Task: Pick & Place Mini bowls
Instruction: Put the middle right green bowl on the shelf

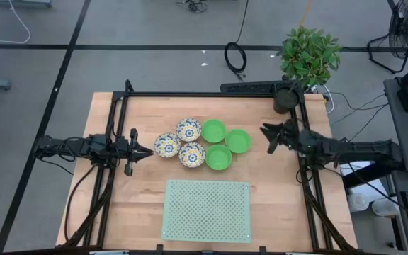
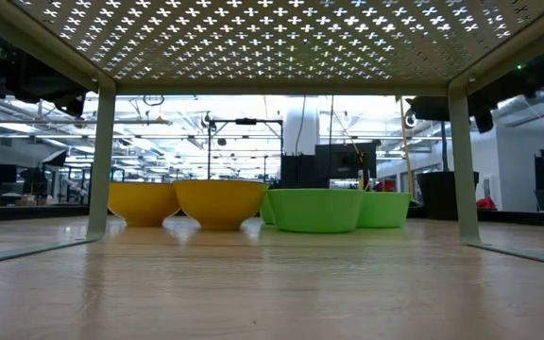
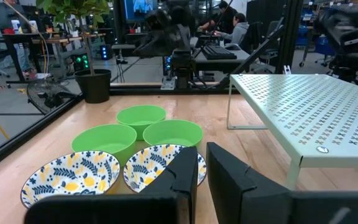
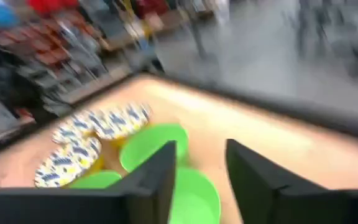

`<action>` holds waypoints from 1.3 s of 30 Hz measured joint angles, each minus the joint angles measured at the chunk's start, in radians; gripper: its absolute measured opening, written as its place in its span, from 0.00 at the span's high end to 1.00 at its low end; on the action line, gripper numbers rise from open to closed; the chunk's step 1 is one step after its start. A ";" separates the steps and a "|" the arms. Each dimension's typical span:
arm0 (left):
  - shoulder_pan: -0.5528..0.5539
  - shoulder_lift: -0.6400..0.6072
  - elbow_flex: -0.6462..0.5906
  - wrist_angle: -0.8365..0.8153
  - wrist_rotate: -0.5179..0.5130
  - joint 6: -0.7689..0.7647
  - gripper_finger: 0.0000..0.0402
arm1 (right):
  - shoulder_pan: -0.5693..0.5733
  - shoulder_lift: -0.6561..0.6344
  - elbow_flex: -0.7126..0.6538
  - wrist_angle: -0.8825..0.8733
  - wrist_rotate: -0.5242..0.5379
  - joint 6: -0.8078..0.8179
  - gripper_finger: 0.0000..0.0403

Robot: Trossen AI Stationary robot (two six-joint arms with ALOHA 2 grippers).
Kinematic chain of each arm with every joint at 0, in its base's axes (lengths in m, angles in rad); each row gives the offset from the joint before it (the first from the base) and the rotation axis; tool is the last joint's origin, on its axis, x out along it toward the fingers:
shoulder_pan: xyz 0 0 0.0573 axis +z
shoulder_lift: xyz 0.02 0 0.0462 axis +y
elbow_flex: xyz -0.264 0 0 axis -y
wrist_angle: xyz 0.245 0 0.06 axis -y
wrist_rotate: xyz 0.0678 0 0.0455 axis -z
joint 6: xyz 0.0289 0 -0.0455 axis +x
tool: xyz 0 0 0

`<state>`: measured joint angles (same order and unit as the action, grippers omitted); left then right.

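Observation:
Six mini bowls sit bunched on the table's middle, each resting on its base. Three are floral. Three are green. My left gripper stands just left of the floral bowls, shut to a thin slit; its wrist view looks over a floral bowl toward the green ones. My right gripper is open, just right of the green bowls, and a green bowl lies below its fingers.
A pale-green perforated mat stands on short legs near the table's near edge, in front of the bowls. A potted plant sits at the far right corner. Black frame rails run along the far, left and right edges.

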<state>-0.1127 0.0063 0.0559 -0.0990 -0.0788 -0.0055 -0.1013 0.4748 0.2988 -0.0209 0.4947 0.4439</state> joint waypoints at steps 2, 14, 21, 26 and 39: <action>0.000 0.000 0.000 0.001 0.000 0.000 0.91 | -0.026 0.156 0.120 -0.164 -0.054 0.084 0.57; 0.000 0.000 0.000 0.005 -0.001 0.000 0.91 | -0.265 0.807 0.573 -0.609 -0.475 -0.007 0.41; 0.000 0.000 0.000 0.005 -0.001 0.000 0.91 | -0.311 0.949 0.572 -0.575 -0.497 -0.068 0.45; 0.000 0.000 0.000 0.006 -0.001 0.000 0.91 | -0.312 0.996 0.572 -0.533 -0.497 -0.090 0.47; 0.000 0.000 0.000 0.006 -0.001 0.000 0.91 | -0.312 1.010 0.572 -0.521 -0.493 -0.114 0.62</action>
<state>-0.1125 0.0067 0.0559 -0.0929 -0.0801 -0.0055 -0.4133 1.4853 0.8703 -0.5424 0.0012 0.3300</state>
